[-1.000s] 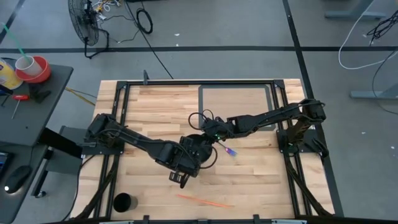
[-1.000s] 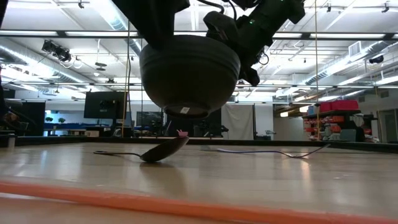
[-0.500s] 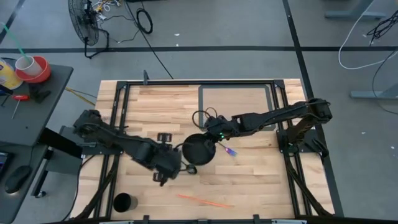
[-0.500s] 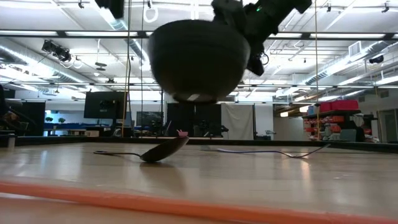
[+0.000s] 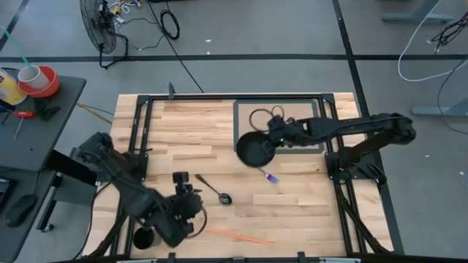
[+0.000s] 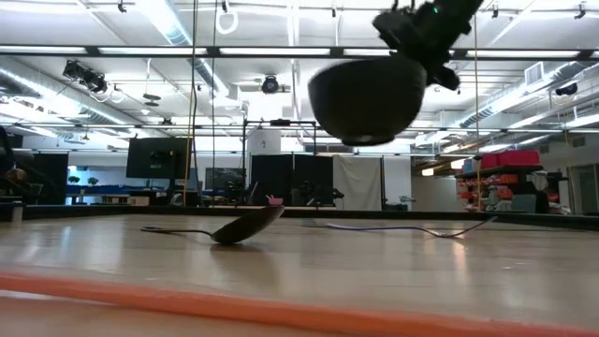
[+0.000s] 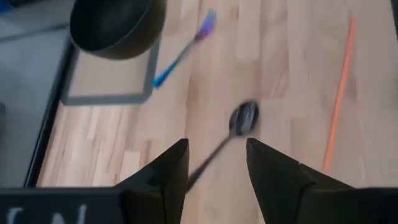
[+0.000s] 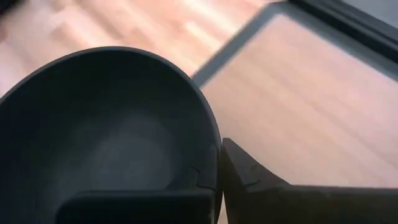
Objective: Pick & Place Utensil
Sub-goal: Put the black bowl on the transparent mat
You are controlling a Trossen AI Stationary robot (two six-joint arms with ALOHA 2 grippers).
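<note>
Bowl (image 5: 255, 150) pinched at rim by right gripper (image 5: 274, 137), aloft — left gripper (image 7: 216, 163) parted, empty, over spoon (image 5: 213, 190). No legible writing.

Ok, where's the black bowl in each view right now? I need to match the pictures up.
High view: black bowl, centre-right, held at its rim by the right end effector, at the gray mat's corner.
Low view: bowl upper right, in the air.
Left wrist view: bowl top left.
Right wrist view: bowl fills the left.
Shared landmark: the black spoon, absent from the right wrist view.
</note>
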